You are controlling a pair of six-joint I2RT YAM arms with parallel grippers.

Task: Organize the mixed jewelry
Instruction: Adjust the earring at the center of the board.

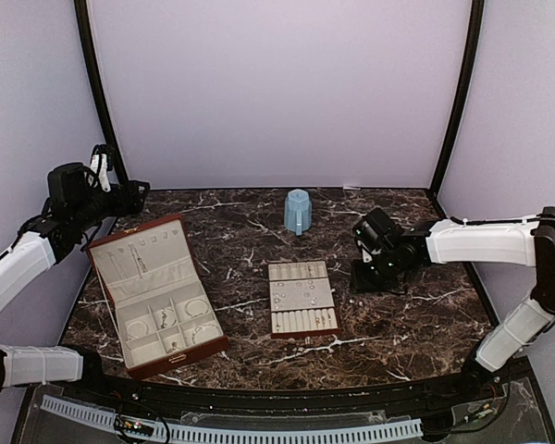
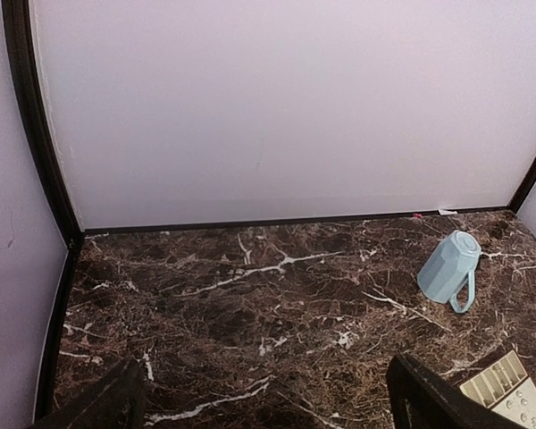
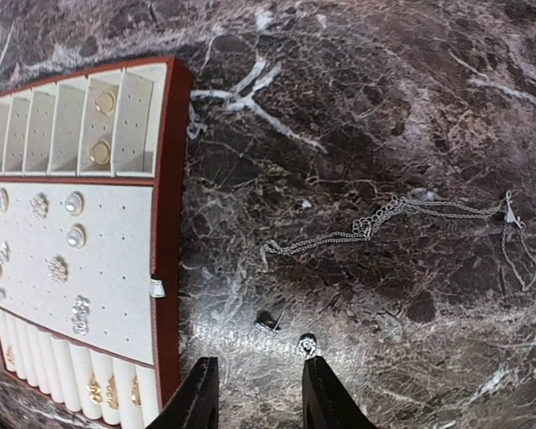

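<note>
In the right wrist view a thin silver chain (image 3: pixel 384 217) lies loose on the marble. Nearer my fingers sit a small stud (image 3: pixel 268 323) and a round stud (image 3: pixel 308 344), which lies just off the right fingertip (image 3: pixel 314 371). My right gripper (image 3: pixel 258 366) hovers low over them, jaws apart, nothing between them. The cream slotted tray (image 3: pixel 116 268) to its left carries studs (image 3: pixel 74 236) and rings (image 3: pixel 100 152). My left gripper (image 1: pixel 129 192) is raised at the far left, open and empty (image 2: pixel 263 398).
The reddish-brown box (image 1: pixel 157 291) stands open at the left with pieces in its cream compartments. The tray (image 1: pixel 301 298) lies mid-table. A light blue mug (image 1: pixel 298 211) stands upside down near the back wall. Black frame posts rise at both back corners.
</note>
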